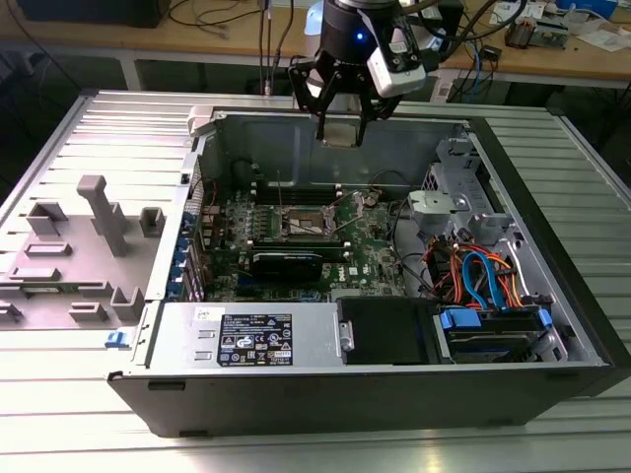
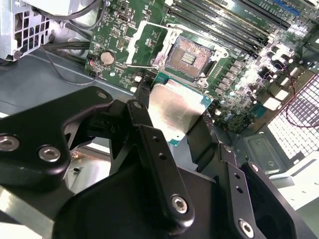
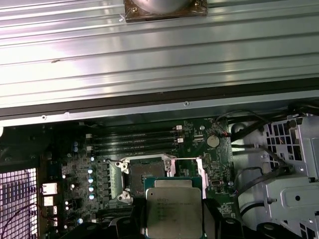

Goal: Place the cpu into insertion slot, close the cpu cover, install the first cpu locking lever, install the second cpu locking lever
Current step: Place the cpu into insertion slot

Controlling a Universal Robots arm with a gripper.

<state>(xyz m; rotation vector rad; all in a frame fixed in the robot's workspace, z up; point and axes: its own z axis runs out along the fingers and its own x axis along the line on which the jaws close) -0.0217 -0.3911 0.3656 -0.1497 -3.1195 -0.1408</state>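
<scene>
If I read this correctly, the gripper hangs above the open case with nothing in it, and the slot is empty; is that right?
Not quite: the gripper is not empty. It is shut on the cpu, as the second wrist view shows. The rest holds: it hangs above the open case, and the slot is empty, its pin field bare.

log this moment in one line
gripper: shut on cpu | cpu: held in air over computer case | insertion slot: empty
</scene>
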